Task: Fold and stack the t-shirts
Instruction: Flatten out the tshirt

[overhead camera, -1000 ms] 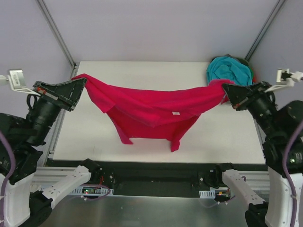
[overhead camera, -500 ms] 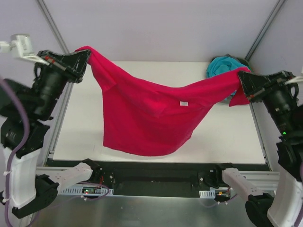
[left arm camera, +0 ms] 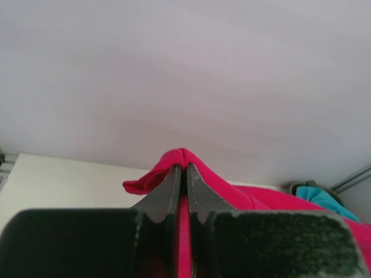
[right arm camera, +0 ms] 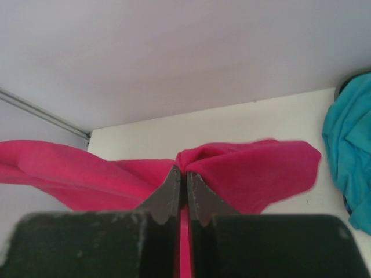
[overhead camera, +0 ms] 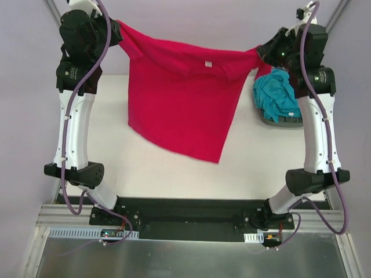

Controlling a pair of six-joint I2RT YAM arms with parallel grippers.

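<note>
Top view: you have the red t-shirt hanging in the air between both arms, above the white table. The left gripper pinches one top corner and the right gripper pinches the other. The bottom edge slants, with its lowest corner toward the right arm. There is a small white tag near the collar, too small to read. The teal t-shirt is bunched in the dark tray at the table's far right, below the right gripper.

Left wrist: the left gripper is clamped nearly flat on a fold of the red t-shirt. An edge of the teal t-shirt shows at the far right.

Right wrist: the right gripper is closed tight on bunched cloth of the red t-shirt. The teal t-shirt sits at the right edge. No writing is legible in any view.
</note>
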